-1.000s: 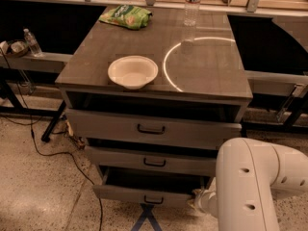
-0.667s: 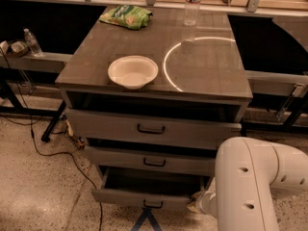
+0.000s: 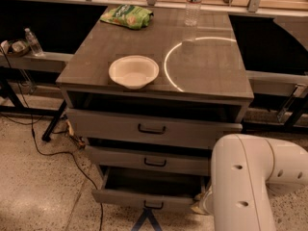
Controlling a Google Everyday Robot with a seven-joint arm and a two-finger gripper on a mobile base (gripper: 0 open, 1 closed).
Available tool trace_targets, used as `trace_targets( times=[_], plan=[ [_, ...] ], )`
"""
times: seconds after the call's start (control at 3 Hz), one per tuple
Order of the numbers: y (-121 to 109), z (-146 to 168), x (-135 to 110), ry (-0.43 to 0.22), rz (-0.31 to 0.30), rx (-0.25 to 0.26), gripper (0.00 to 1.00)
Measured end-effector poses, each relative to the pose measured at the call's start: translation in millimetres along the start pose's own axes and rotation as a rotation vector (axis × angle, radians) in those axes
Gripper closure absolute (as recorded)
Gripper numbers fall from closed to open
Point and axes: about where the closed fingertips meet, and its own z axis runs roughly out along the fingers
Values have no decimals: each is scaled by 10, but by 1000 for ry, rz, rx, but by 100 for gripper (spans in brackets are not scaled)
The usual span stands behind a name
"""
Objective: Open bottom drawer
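My arm (image 3: 257,184) fills the lower-right corner: one fat white link, rounded at the top, standing nearly upright, w/ a second white segment running off to the right edge. It reaches down towards the floor beside the cabinet's right front corner. My pincer (image 3: 201,204) sits low, just right of the bottom drawer's front. It's almost all hidden behind that link, only a pale bit peeks out, so I can't tell whether it's open, closed or gripping anything.

Bottom drawer (image 3: 144,198) is the lowest of 3 grey fronts, pulled out approx. a third, dark inside showing from above. Its black bar handle (image 3: 153,205) is centred on the front, near the pic's lower edge. Middle drawer (image 3: 154,161) and top drawer (image 3: 152,128) stand above it, each w/ the same kind of handle.

On the bench (image 3: 91,61): white bowl (image 3: 134,71) near the front edge, green snack bag (image 3: 127,16) at the back left, clear bottle (image 3: 193,4) at the back, right of the bag. A bright ring of light (image 3: 166,66) curves across the top, right of the bowl.

Vs. 1 s ago: bottom drawer is out a bit further, its front lower in view. My arm link is in approx. the same spot. Bowl, bag, bottle haven't moved.
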Motion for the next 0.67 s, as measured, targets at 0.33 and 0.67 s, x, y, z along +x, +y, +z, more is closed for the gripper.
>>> trace_targets(
  times=[0.33,0.67],
  plan=[
    [-20,-48,107,20,19,13,58],
    [-20,-47,107,20,19,13,36]
  ],
)
